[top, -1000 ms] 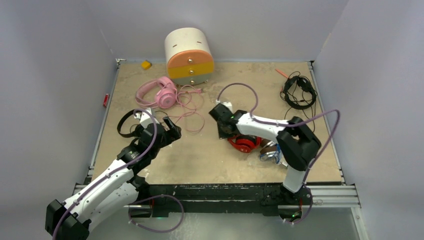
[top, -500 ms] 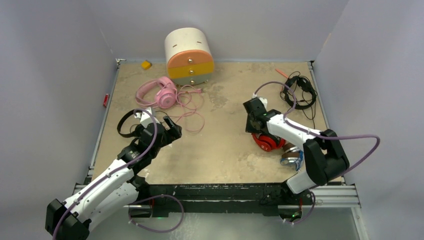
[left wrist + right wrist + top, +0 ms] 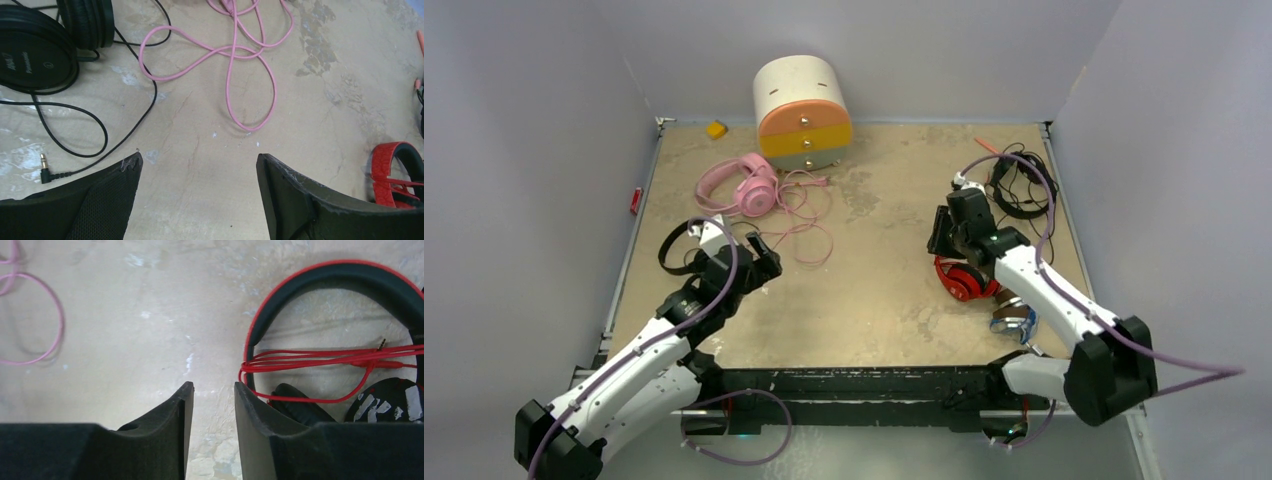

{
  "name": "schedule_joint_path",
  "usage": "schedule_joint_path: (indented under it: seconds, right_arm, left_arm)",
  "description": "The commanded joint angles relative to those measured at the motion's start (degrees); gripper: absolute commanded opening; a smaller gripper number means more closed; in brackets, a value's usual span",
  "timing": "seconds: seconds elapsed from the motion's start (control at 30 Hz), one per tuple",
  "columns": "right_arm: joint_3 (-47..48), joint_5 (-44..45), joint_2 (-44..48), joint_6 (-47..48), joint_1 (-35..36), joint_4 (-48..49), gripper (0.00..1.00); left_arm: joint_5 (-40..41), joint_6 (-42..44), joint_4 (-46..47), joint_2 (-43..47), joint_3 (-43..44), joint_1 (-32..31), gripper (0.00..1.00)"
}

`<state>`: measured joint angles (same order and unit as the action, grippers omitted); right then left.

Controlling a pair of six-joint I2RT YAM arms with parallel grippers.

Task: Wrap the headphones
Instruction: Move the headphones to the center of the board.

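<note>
The red headphones [image 3: 964, 279] lie right of centre, their red cable [image 3: 325, 358] wound across the band [image 3: 325, 274]. My right gripper [image 3: 948, 236] hovers just beside them, open by a narrow gap [image 3: 214, 386] with only table between the fingers. The brown and silver headphones [image 3: 1012, 318] lie near the front right. One black pair [image 3: 1022, 188] sits at the back right, another [image 3: 678, 248] [image 3: 35, 55] at the left with a loose cable and plug [image 3: 44, 166]. The pink headphones [image 3: 742, 185] trail a looped pink cable [image 3: 235, 60]. My left gripper [image 3: 764, 262] [image 3: 198, 160] stands wide open over bare table.
A white, orange and yellow drawer box [image 3: 802, 112] stands at the back centre. A small yellow block [image 3: 715, 129] lies in the back left corner and an orange stick [image 3: 987, 146] at the back right. Grey walls close in the table's three far sides.
My right arm has swung right, dragging the red headphones from the centre toward the right side, and its jaws have parted off them. The left arm has hardly moved.
</note>
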<state>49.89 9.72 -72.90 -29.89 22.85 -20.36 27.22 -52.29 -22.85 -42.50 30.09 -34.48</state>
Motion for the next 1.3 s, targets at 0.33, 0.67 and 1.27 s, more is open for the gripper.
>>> schedule_joint_path:
  seconds: [0.33,0.67,1.27]
  right_arm:
    - [6.97,-5.32,3.61,6.81,0.17,1.57,0.99]
    - [7.81,-2.43,2.82,6.47,0.13,2.13,0.98]
    - [26.06,-3.17,-20.29,9.78,-20.64,3.38,0.97]
  left_arm:
    - [-2.97,6.28,-9.10,-5.06,11.56,0.33,0.91]
    - [-14.29,4.63,-11.00,-6.42,12.68,0.29,1.00]
    - [-18.00,4.86,-6.96,-6.19,8.12,0.33,1.00]
